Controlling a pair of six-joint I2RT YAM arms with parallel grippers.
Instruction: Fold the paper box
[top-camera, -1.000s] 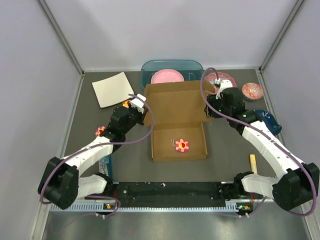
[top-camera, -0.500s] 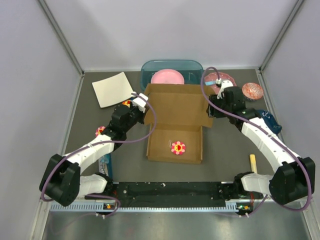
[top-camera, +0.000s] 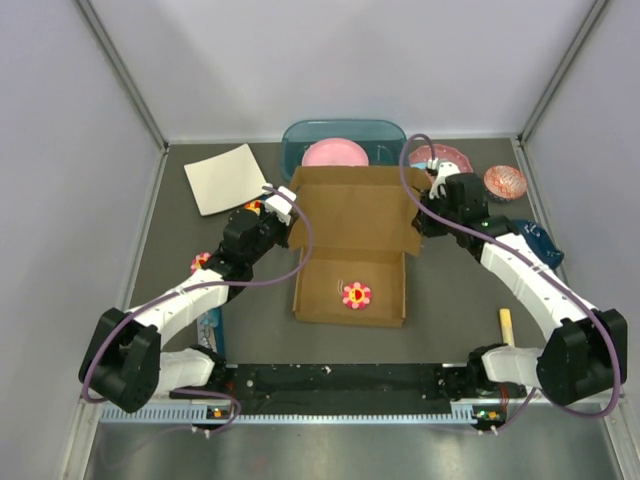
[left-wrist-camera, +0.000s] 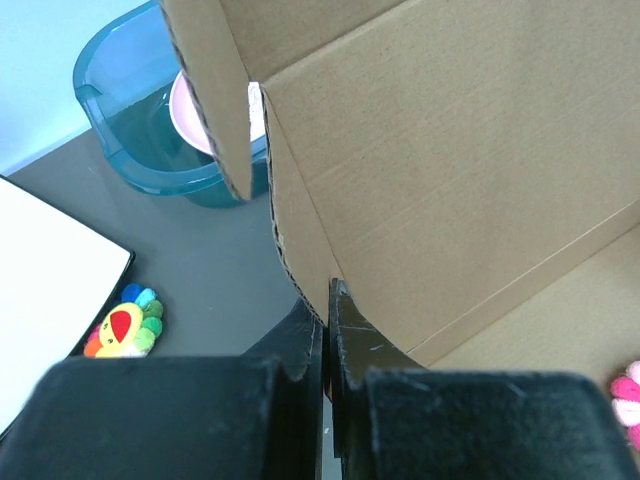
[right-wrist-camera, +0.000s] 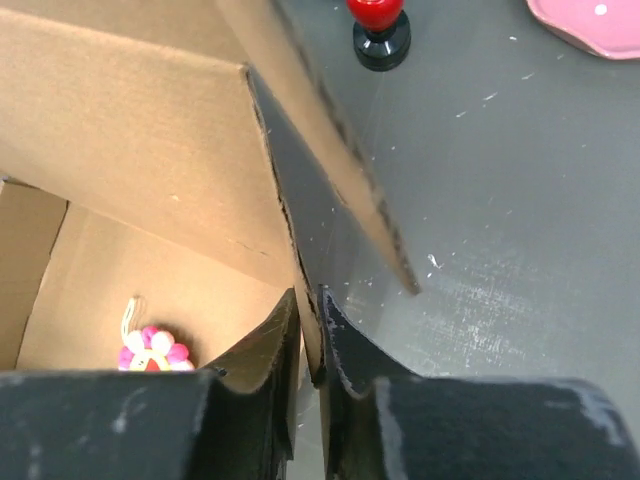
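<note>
Both the left gripper (top-camera: 290, 226) and right gripper (top-camera: 417, 222) have their jaws pinching the paper box (top-camera: 350, 205) flaps at 9 and 3 o'clock, so one uneven tug probably rips it.

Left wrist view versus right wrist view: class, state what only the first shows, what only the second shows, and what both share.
Only left wrist: blue tub, pink plate in it, white sheet, rainbow flower. Only right wrist: red knob, pink dish edge. Both: box, pink flower inside, and a box wall pinched, by left claw or right claw.
</note>
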